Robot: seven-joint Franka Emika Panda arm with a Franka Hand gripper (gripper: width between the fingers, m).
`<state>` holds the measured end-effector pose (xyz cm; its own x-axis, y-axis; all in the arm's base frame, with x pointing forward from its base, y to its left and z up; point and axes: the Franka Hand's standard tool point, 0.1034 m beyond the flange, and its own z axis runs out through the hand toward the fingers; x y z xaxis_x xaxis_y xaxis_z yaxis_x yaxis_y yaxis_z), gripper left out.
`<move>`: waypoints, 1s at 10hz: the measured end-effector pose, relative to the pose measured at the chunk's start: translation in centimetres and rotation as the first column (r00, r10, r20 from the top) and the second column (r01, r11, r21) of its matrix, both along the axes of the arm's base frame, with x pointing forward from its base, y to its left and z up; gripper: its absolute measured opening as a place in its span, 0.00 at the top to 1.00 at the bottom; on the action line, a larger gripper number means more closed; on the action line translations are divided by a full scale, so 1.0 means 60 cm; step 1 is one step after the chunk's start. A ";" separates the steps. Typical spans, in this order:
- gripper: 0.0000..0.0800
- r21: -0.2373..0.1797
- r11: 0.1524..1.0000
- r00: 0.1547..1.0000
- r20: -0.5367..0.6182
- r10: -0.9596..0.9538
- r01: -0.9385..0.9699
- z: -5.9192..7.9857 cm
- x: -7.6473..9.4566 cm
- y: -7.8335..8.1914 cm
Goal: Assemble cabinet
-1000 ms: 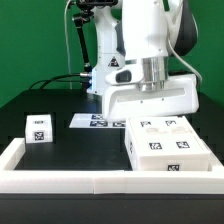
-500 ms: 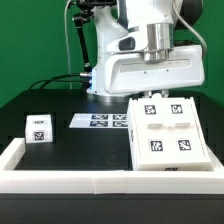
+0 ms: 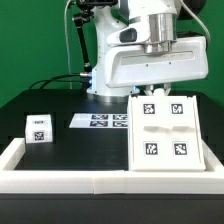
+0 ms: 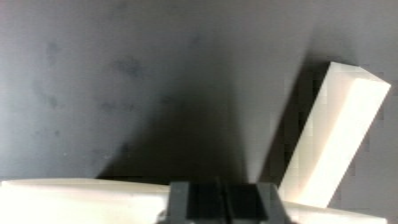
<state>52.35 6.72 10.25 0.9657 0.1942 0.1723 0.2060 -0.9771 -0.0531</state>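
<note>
Black table [image 3: 40, 100] is carrying everything; arm [image 3: 150, 20] is coming down from the far side over the right half, its big white wrist housing [image 3: 150, 65] sitting just above the work.

Low white border frame [image 3: 100, 180] is running along the near edge and up the left side.

Cabinet body [image 3: 170, 138] is sitting on the right, inside the frame, tipped up so its recessed face is pointing toward the camera; four tags are showing on that face, two far and two near. Its far top edge is lying right under the gripper [image 3: 158, 91].

Fingertips are hidden behind that edge in the exterior view. In the wrist view the gripper [image 4: 222, 205] is showing only as a dark block at the picture's edge, so I cannot tell whether the jaws are spread or pinching.

A long white slab [image 4: 334, 130] is slanting beside the gripper in the wrist view, and a second white edge [image 4: 71, 203] is touching the dark block on its other side; cannot tell which parts these are.

Marker board [image 3: 105, 120] is lying flat, mid-table, left of the body.

Small insert cube [image 3: 38, 127] is standing on the left, well apart from the body, one tag facing near.
</note>
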 end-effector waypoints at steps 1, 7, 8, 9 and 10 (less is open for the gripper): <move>1.00 -0.001 1.000 1.000 -0.012 0.001 -0.001 0.002 -0.001 0.000; 1.00 -0.001 1.000 0.999 -0.047 -0.002 0.002 0.054 0.036 -0.008; 1.00 0.000 1.000 0.999 -0.053 -0.002 0.002 0.057 0.043 -0.006; 1.00 0.001 1.000 0.999 -0.054 0.002 -0.002 0.060 0.047 -0.002; 1.00 0.002 1.000 0.999 -0.054 0.004 -0.004 0.059 0.048 0.000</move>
<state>55.25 6.75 13.77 0.9728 0.1981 0.1198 0.2069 -0.9761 -0.0659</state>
